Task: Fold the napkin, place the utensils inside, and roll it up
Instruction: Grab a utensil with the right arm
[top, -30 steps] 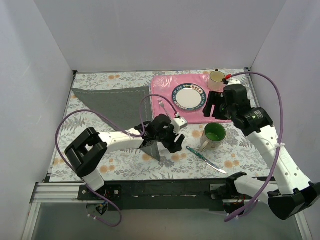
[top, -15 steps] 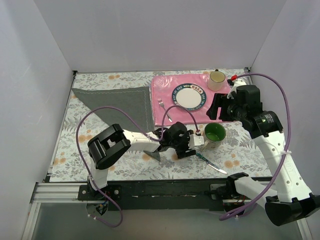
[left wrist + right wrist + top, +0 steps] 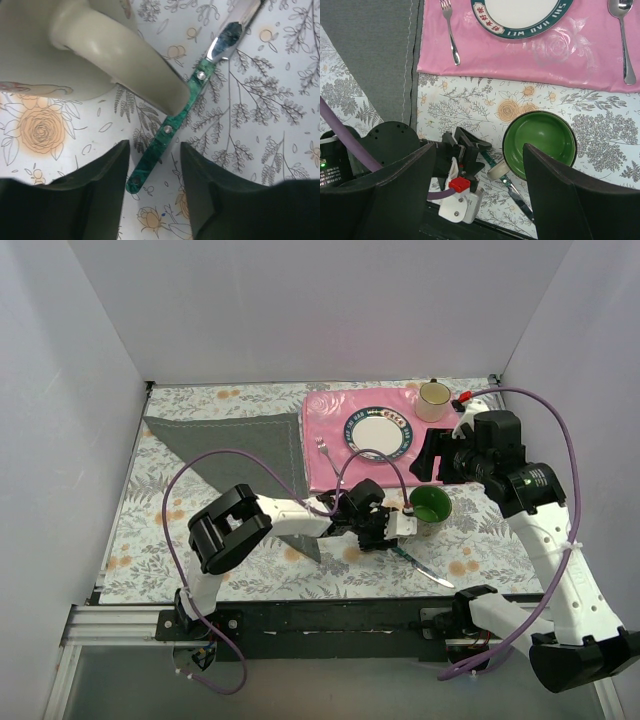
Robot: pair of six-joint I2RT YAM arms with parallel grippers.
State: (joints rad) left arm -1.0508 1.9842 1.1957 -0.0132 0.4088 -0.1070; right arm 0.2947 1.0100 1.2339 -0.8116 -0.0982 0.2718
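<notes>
The napkin (image 3: 240, 450) lies as a dark grey folded triangle at the left, also seen in the right wrist view (image 3: 370, 50). A green-handled knife (image 3: 418, 568) lies on the floral cloth beside the green mug (image 3: 430, 505). My left gripper (image 3: 386, 537) stands low over the knife's handle end (image 3: 167, 132). Its fingers (image 3: 105, 170) straddle the handle with a gap on each side, open (image 3: 152, 150). The fork (image 3: 328, 455) and spoon (image 3: 622, 40) rest on the pink placemat (image 3: 330, 475). My right gripper (image 3: 430, 455) hovers open and empty above the mug (image 3: 540, 142).
A white plate (image 3: 377, 432) with a dark patterned rim sits on the placemat. A beige cup (image 3: 433, 398) stands at the mat's back right corner. The mug's pale handle (image 3: 115, 55) crosses over the knife. White walls close in the table on three sides.
My left arm has swung right, from the napkin's near corner to the knife handle, and its jaws have narrowed. The right arm has shifted slightly right.
</notes>
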